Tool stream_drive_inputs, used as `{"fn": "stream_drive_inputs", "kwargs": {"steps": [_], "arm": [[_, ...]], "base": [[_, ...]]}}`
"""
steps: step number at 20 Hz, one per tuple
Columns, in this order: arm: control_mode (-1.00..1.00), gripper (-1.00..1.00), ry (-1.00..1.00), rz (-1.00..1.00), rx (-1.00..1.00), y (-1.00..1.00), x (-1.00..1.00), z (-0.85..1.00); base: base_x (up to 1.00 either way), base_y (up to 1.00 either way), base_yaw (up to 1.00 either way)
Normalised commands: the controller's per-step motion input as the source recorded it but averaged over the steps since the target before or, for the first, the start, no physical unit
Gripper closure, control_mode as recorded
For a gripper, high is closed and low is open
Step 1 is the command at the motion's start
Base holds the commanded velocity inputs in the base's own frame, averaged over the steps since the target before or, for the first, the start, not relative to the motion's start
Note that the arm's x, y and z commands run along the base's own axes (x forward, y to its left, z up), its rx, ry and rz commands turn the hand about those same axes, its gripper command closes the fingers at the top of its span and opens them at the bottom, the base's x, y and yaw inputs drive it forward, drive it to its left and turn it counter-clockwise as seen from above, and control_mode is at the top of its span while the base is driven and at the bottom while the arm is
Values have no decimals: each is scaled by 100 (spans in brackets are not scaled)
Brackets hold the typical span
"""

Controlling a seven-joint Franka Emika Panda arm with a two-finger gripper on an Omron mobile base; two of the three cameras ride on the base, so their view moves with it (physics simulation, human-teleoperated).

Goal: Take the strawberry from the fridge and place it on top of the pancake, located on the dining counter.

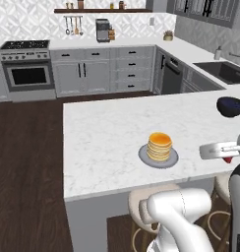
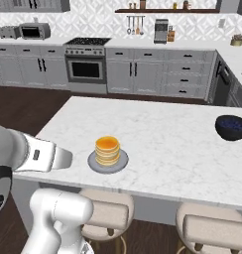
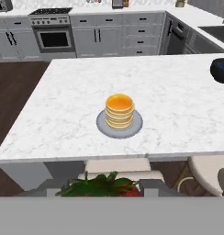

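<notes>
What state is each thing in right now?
strawberry: held between the fingers, near the counter's front edge
pancake: stacked on its plate, top bare
dining counter: carries the plate and a dark bowl
oven: door shut

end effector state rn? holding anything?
End effector: closed on the strawberry, short of the pancake on the dining counter.

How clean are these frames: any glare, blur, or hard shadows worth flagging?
Left base view: flat, even light, only a faint shadow under the plate. Right base view: sharp, no glare on the dining counter. Hand view: the strawberry at the gripper looks soft and pixelated.
</notes>
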Motion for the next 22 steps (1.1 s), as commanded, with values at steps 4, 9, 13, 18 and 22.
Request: {"fn": "stream_drive_inputs", "kwargs": {"steps": [4, 9, 13, 18, 22], "arm": [[-100, 100, 6, -1, 5, -12, 66, 0], [-100, 100, 10, 7, 7, -15, 93, 0], [-100, 100, 17, 2, -2, 5, 72, -24], [-100, 100, 9, 0, -8, 7, 52, -47], [-100, 100, 2, 0, -1, 0, 51, -47]], "base": [[18, -5, -4], [0, 0, 0], [0, 0, 0], [0, 0, 0], [0, 0, 0]]}}
